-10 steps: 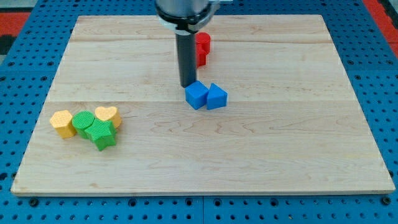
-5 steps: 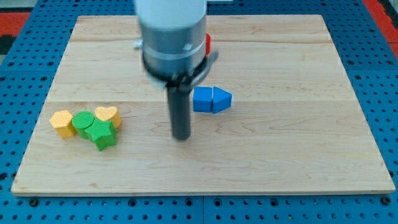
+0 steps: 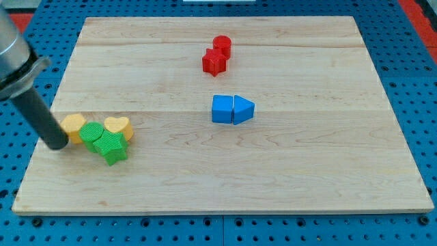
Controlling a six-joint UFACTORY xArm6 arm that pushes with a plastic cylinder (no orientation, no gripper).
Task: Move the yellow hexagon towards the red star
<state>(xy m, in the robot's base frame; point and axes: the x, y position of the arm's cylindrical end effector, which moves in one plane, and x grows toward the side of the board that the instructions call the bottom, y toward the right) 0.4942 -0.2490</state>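
Observation:
The yellow hexagon (image 3: 74, 125) lies at the view's left on the wooden board (image 3: 307, 178), partly covered by my rod. My tip (image 3: 57, 146) rests on the board just left of and below the hexagon, touching or nearly touching its left side. The red star (image 3: 214, 62) lies near the view's top centre, far up and right of the hexagon, with a red cylinder (image 3: 222, 46) touching it from above.
A green round block (image 3: 91, 132), a green star (image 3: 111, 147) and a yellow heart (image 3: 118, 127) cluster tightly right of the hexagon. A blue cube (image 3: 222, 109) and a blue triangle (image 3: 244, 109) sit together mid-board. Blue pegboard surrounds the board.
My rod swept from beside the blue blocks down and then far left to the hexagon's left side. The blue blocks were nudged and turned slightly. The yellow hexagon shifted slightly right.

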